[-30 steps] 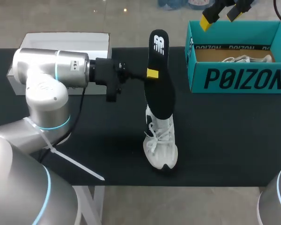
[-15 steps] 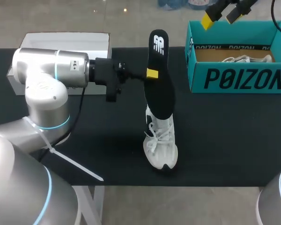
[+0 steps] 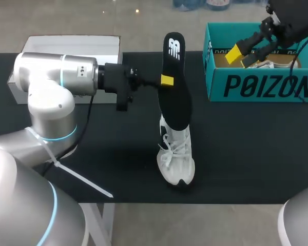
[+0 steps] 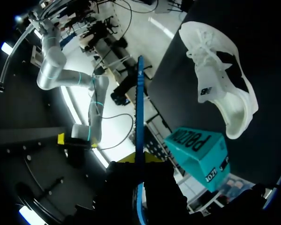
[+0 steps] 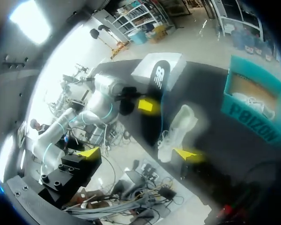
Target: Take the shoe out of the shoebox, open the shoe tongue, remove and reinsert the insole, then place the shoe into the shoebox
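While the left pincer [image 3: 167, 80] grips the black insole [image 3: 175, 102] by its edge, the white shoe [image 3: 176, 156] lies well below it on the tabletop [image 3: 256, 154].

The insole is held about level with its logo end toward the far side. Its near end is in the air well above the shoe, and has not entered the opening. Its long axis lines up with the shoe's, whose toe points to the near edge, and the coming move is probably the right pincer coming over to take the insole. The left arm is plainly the nearer one. The right pincer [image 3: 241, 55] hangs spread wide and empty over the teal shoebox [image 3: 262, 89], well apart from the shoe. A second shoe [image 3: 277, 64] lies inside the shoebox.
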You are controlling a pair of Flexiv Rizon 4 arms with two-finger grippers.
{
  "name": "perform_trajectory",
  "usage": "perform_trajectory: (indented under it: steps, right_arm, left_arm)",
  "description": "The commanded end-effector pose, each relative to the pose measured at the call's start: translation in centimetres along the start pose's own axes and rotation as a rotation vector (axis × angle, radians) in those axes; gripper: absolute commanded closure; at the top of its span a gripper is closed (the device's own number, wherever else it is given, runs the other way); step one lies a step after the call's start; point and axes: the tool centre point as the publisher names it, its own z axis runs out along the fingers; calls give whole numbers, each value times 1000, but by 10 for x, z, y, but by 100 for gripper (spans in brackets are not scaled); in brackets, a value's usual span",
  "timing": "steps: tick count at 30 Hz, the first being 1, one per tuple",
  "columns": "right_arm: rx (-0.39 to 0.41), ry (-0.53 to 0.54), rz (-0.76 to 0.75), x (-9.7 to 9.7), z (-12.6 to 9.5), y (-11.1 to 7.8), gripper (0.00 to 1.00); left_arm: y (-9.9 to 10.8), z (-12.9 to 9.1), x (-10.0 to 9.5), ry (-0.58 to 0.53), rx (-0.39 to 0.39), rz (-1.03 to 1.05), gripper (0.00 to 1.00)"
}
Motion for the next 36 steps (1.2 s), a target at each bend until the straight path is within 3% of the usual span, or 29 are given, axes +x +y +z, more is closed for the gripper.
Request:
perform_trajectory:
  steps: [1, 14, 36]
  right_arm:
    - [-101, 281, 3, -9, 20, -4, 0]
    - [-127, 340, -56, -17, 58, 0, 0]
    - [-95, 283, -126, -36, 121, 22, 0]
  left_arm:
    - [-1, 1, 0, 2, -2, 2, 100]
    - [-1, 1, 0, 2, -2, 2, 100]
    - [-1, 1, 0, 2, -2, 2, 100]
